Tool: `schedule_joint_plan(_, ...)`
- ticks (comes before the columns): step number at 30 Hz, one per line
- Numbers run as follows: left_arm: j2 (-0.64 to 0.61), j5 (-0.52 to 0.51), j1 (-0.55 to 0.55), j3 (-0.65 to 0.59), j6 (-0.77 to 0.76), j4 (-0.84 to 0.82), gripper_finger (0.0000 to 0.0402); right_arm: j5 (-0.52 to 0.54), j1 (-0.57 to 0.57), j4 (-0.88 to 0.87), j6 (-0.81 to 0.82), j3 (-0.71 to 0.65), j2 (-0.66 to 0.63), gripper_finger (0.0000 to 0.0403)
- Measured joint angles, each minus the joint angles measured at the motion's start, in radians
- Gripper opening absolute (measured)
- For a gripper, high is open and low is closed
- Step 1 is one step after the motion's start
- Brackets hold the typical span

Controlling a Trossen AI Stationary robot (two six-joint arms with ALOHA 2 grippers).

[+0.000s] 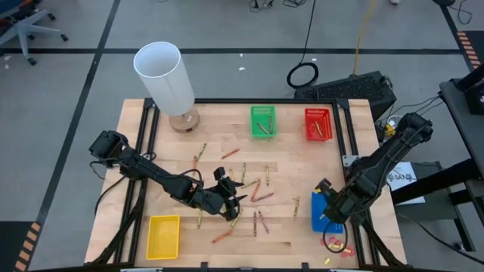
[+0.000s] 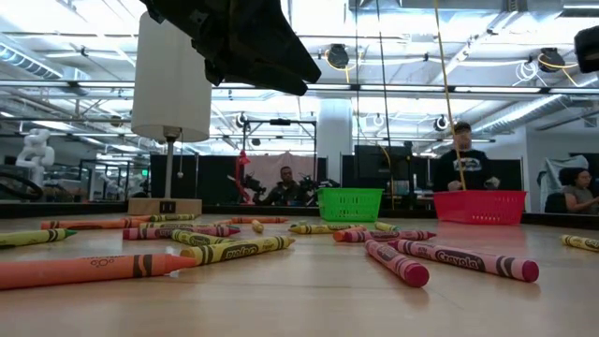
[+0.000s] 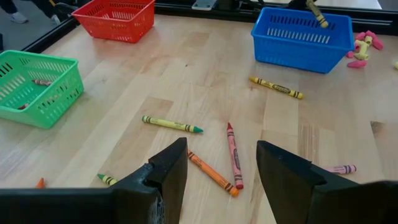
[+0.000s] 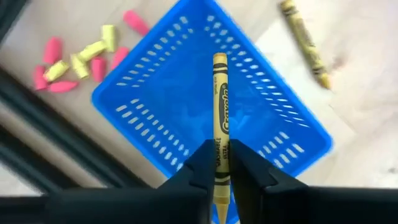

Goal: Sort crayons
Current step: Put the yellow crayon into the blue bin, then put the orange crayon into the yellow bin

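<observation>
Several crayons [image 1: 253, 189], red, orange, olive-yellow and brown, lie scattered flat on the wooden table [image 1: 287, 162]. My left gripper [image 3: 222, 149] hangs part open well above an orange crayon [image 3: 211, 173] and a red crayon [image 3: 234, 155] at the table's middle, touching neither. My right gripper [image 4: 221, 149] is over the blue basket [image 4: 186, 93] at the near right, shut on an olive-yellow crayon [image 4: 219, 99]. In the high view it shows above that blue basket [image 1: 318, 219]. My right gripper pinches the olive-yellow crayon between its two fingers on the wrapped shaft [image 4: 219, 144], toward the end nearer the wrist. The fingers point steeply down and lie along the crayon. The crayon sticks out past the fingertips, clear above the blue basket's floor.
A green basket [image 1: 263, 121] and a red basket [image 1: 318, 124] stand at the far edge, each with crayons inside. A yellow basket [image 1: 163, 234] sits near left. A white lamp [image 1: 168, 79] stands far left. Pink and yellow stubby bits [image 4: 74, 56] lie beside the blue basket.
</observation>
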Motion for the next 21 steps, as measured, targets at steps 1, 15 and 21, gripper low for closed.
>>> schedule_joint_plan(1,0.0,0.0,0.0,0.0,0.0,0.0,0.019,0.009,-0.001,0.0,0.007,0.0,0.0,0.0041)
schedule_joint_plan(15,0.0,0.0,0.0,0.0,0.0,0.0,0.019,0.131,-0.001,0.044,0.254,0.0,0.0,0.0135)
schedule_joint_plan(21,0.0,0.0,0.0,0.0,-0.001,-0.001,0.019,0.398,-0.001,0.239,0.435,0.0,0.0,0.0125)
